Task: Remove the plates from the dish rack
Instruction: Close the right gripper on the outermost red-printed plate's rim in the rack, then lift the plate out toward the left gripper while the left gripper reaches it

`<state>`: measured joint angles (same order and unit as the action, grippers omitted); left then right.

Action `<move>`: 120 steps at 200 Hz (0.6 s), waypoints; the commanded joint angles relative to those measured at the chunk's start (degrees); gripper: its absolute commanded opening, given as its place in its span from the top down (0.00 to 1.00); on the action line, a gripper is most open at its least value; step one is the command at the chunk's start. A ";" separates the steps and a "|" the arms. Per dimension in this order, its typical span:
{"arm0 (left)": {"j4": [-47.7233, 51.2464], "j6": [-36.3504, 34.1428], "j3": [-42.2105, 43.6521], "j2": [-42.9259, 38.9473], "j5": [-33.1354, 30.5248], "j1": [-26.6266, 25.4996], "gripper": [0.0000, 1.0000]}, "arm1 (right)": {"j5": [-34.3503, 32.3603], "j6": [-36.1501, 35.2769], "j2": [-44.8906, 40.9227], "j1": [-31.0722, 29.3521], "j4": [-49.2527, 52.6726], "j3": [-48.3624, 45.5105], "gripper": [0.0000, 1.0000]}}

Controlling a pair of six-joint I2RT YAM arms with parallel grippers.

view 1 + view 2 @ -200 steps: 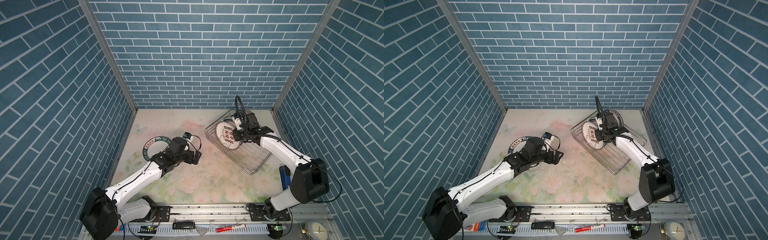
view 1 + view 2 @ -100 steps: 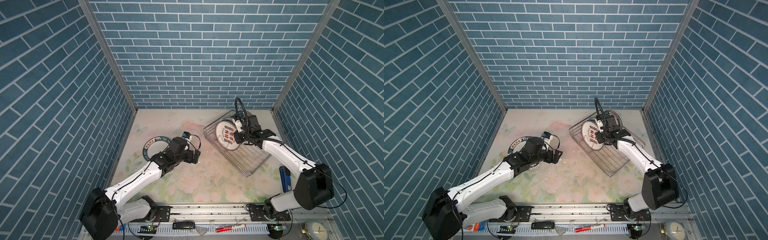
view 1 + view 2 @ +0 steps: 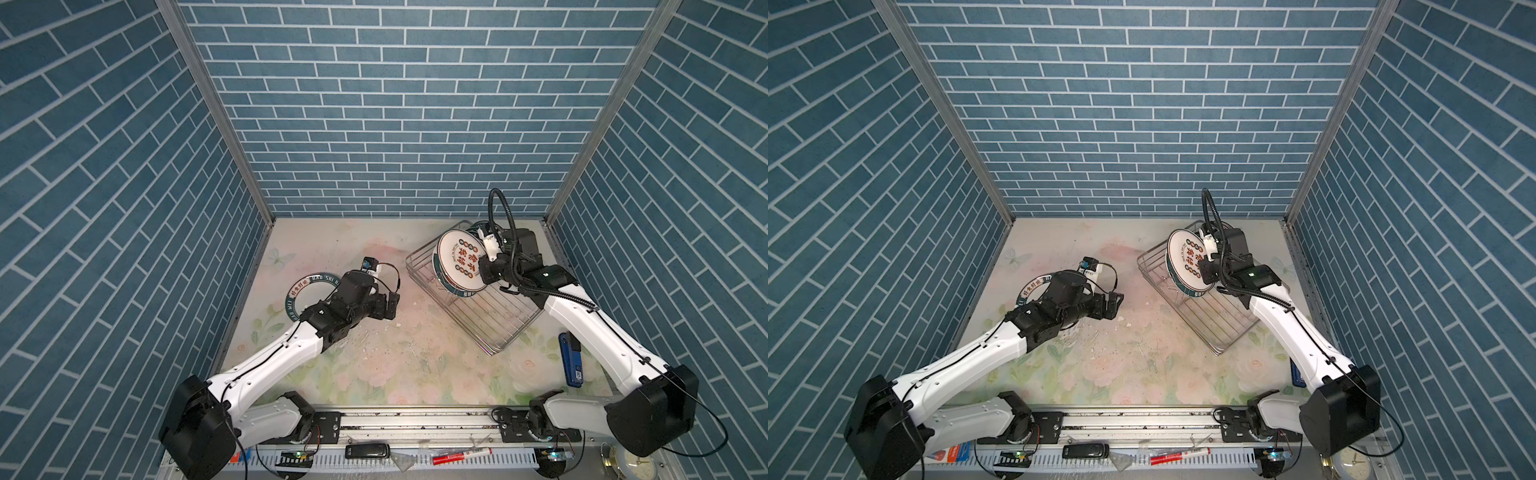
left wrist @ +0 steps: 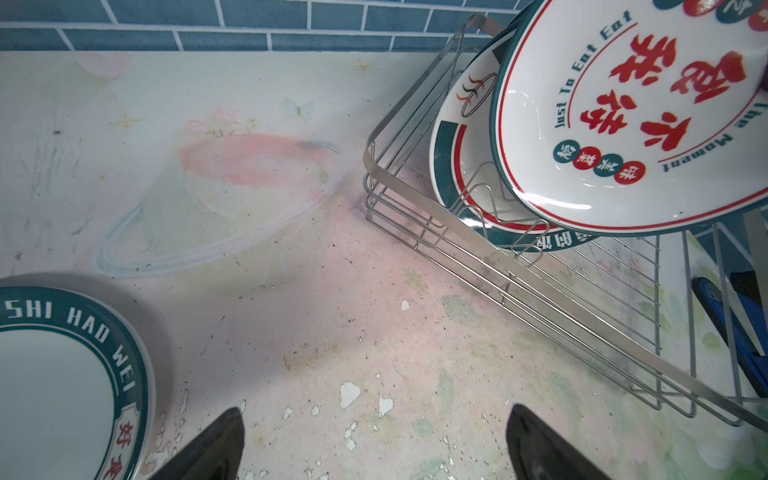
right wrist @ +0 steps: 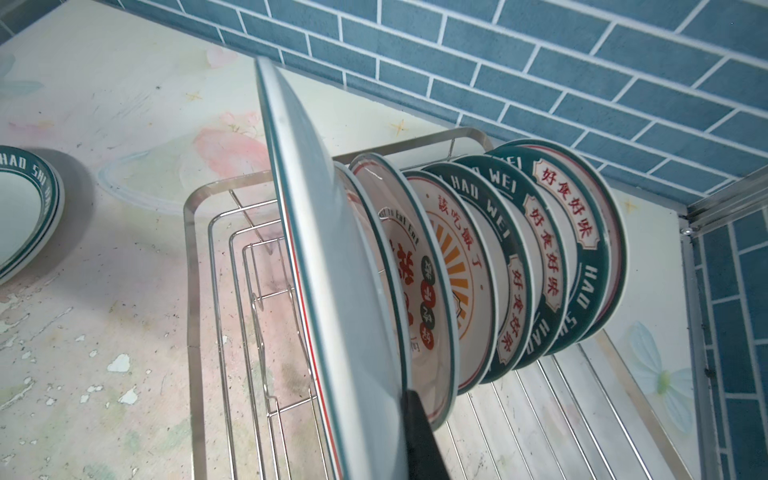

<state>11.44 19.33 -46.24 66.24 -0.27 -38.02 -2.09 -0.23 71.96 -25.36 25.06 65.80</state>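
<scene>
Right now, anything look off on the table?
Two things. The dish rack sits skewed, diagonal to the floral mat's edges. White flakes litter the mat near the left gripper, where the surface looks worn or chipped. The plates look intact.

The surface (image 3: 374, 353), pale with a faded flower print and scuffed with white flecks (image 4: 349, 392), carries the wire dish rack (image 3: 494, 320), set at an angle. A green-rimmed plate (image 3: 309, 293) lies flat well left of the rack; a flat blue object (image 3: 570, 365) lies near the rack's right side
</scene>
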 commanded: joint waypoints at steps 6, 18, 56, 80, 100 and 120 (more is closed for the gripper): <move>-6.69 -4.73 0.61 -0.98 0.88 -0.31 0.01 | 3.11 2.54 -6.07 -1.24 -8.52 -3.37 0.96; -7.73 -5.15 0.83 -1.62 -0.53 -0.30 0.01 | 5.11 3.37 -7.25 -1.38 -11.09 -4.78 0.96; -7.67 -6.23 -0.52 -2.25 -4.36 -0.30 0.01 | 6.76 9.93 -7.61 -2.49 -17.97 -7.23 0.97; -10.04 -6.36 -1.07 -1.59 -5.18 -0.32 0.01 | 12.60 14.98 -6.76 -3.02 -25.61 -11.15 0.97; -18.74 -6.12 3.14 -1.04 -3.88 -0.30 0.01 | 15.71 18.15 -5.28 -3.33 -30.32 -13.01 0.97; -14.84 -6.91 -0.05 2.06 -4.48 -0.30 0.01 | 18.67 18.73 -4.54 -4.23 -31.14 -13.28 0.97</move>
<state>-2.00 13.74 -44.86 65.39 -3.86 -38.09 10.57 13.85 67.13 -28.60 2.90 53.54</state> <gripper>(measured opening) 0.994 0.101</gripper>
